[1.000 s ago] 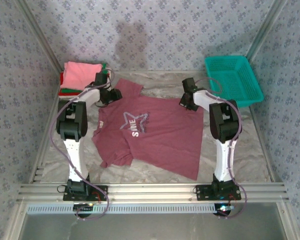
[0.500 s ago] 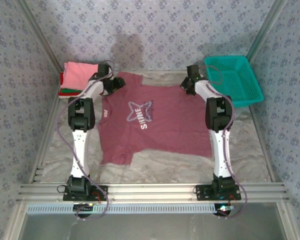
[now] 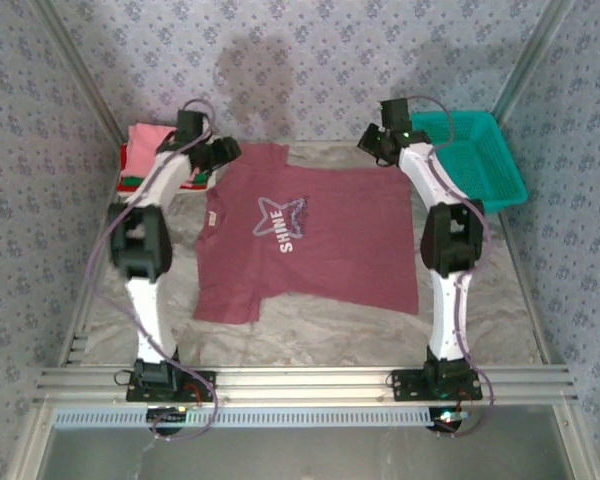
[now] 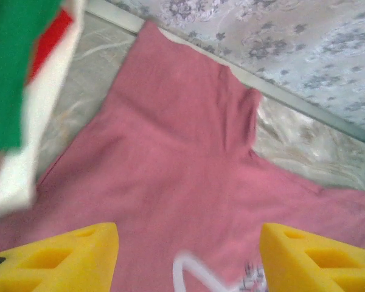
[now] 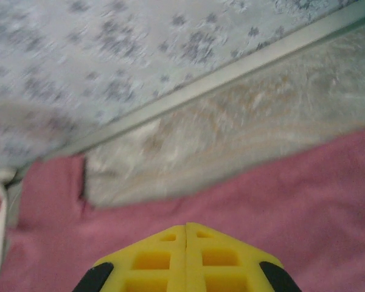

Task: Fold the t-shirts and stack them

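Note:
The maroon t-shirt [image 3: 320,260] with the white star and "SHINE" print lies spread flat, print up, in the middle of the table. My left gripper [image 3: 223,155] hovers over its far left shoulder; in the left wrist view the gripper [image 4: 188,243] is open, with the shirt [image 4: 170,152] lying flat below and nothing between the fingers. My right gripper [image 3: 372,143] is at the far right corner of the shirt. In the right wrist view it [image 5: 185,228] is shut, its tips pressed together above the maroon cloth [image 5: 304,201]. A stack of folded t-shirts [image 3: 145,150], pink on top, sits at the back left.
A teal mesh basket [image 3: 470,160] stands at the back right, close to the right arm. The stack's green, red and white layers [image 4: 18,73] lie just left of the left gripper. The back wall rail [image 5: 231,73] runs right behind both grippers.
Both arms have reached toward the back wall, dragging the maroon shirt back and flattening it. The left gripper has opened wider and let the cloth go.

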